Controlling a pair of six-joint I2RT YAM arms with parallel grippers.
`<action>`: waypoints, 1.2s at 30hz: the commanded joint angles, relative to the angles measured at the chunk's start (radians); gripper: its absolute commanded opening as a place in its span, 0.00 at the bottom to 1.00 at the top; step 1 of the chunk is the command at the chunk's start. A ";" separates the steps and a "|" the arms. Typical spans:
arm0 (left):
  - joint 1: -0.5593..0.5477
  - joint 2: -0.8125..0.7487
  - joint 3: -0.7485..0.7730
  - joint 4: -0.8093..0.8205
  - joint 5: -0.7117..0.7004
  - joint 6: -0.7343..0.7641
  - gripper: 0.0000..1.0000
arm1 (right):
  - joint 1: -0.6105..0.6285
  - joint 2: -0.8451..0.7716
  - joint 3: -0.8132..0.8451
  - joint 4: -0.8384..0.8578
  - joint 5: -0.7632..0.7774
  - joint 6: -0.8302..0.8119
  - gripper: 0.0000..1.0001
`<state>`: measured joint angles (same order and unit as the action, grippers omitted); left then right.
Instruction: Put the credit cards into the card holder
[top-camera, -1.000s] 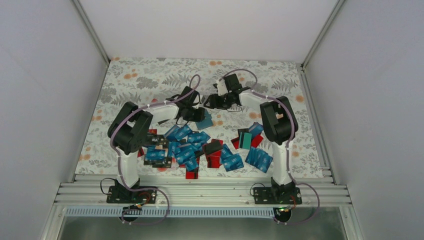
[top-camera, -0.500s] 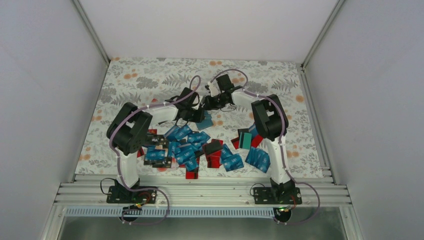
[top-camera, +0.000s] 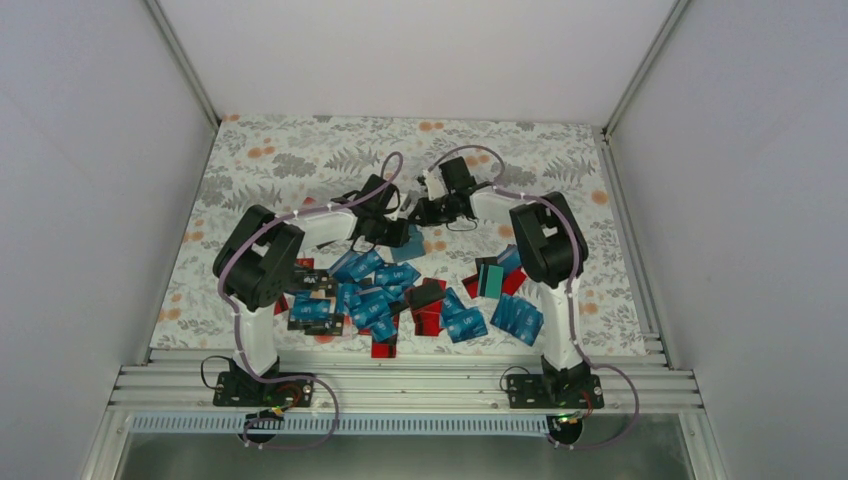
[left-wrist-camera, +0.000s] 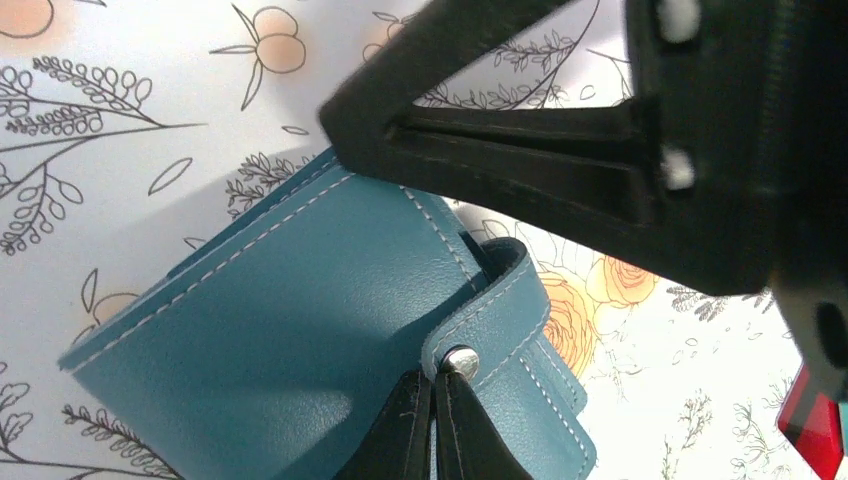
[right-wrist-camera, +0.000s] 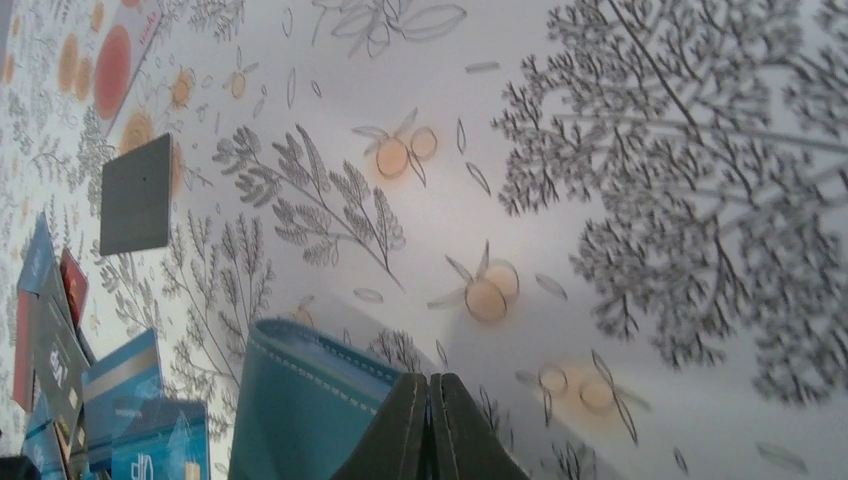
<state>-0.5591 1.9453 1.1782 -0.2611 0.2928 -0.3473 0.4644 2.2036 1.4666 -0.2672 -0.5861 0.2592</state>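
One wide flower-printed table (top-camera: 300, 160) carries many thin plastic credit cards (top-camera: 375, 295), mostly blue, some red and black, scattered near the arms. Behind this heap lies the teal-blue stitched folding card holder (left-wrist-camera: 280, 340). The left gripper (left-wrist-camera: 436, 385) has its fingers clamped on the snap strap (left-wrist-camera: 500, 320), probably to steady it. The right gripper (right-wrist-camera: 430, 385) has its fingers together at the holder's far edge; a grip there is unclear.

Nothing legible in any view. White print on the blue cards (top-camera: 378, 300), too small and blurred from above to make out. Same on one card (right-wrist-camera: 140, 455) at the lower left of the right wrist view: a white mark only, soft and cut off, not readable as letters or digits.
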 joint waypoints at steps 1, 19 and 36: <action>0.008 0.061 -0.022 -0.197 -0.102 0.016 0.02 | 0.024 -0.068 -0.117 -0.080 0.040 0.068 0.04; -0.031 0.033 0.111 -0.401 -0.144 0.023 0.02 | 0.025 -0.201 -0.266 0.014 0.124 0.192 0.05; -0.032 0.044 0.075 -0.350 -0.106 0.060 0.02 | 0.026 -0.184 -0.181 0.113 -0.134 0.159 0.05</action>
<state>-0.5903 1.9553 1.2934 -0.5316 0.2138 -0.3046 0.4805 2.0274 1.2675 -0.1837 -0.6712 0.4252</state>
